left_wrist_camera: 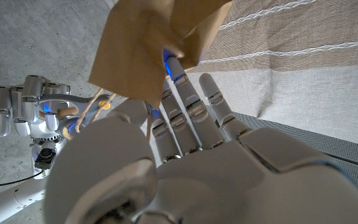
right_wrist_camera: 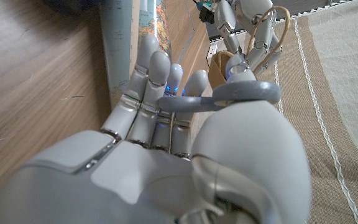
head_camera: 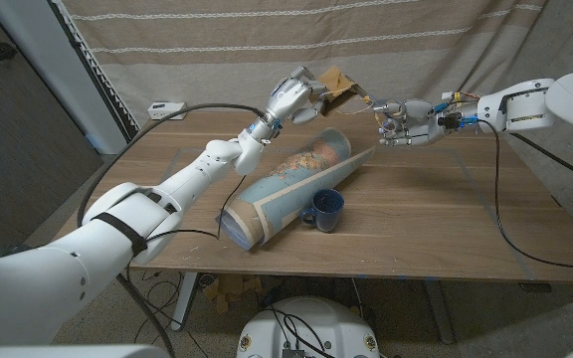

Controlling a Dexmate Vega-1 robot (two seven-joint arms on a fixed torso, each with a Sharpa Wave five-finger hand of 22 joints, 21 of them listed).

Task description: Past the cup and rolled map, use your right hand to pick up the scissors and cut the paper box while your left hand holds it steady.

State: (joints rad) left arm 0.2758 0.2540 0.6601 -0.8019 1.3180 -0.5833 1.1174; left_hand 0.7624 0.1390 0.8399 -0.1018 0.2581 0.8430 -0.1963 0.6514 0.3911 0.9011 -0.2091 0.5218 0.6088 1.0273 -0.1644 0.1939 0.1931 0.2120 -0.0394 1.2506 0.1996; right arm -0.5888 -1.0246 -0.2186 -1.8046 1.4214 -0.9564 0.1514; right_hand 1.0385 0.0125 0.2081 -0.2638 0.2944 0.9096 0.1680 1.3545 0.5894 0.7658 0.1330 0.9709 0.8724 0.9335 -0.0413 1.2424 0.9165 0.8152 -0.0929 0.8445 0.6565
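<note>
My left hand (head_camera: 294,96) is raised above the far side of the table and grips a brown paper box (head_camera: 342,82). Seen from the left wrist, the box (left_wrist_camera: 154,43) hangs over my left hand's fingers (left_wrist_camera: 188,109), with twine handles dangling. Just right of it, my right hand (head_camera: 406,121) holds the scissors, its thumb through the grey handle loop (right_wrist_camera: 244,93). The blades are hidden. The rolled map (head_camera: 288,187) lies diagonally on the table, nearer me than both hands. A dark blue cup (head_camera: 326,209) stands against it.
The wooden table (head_camera: 446,219) has bare surface to the right of the map. A small white device (head_camera: 165,107) sits at the back left corner, and a black cable (head_camera: 202,105) runs past it. A striped curtain (head_camera: 267,40) hangs behind.
</note>
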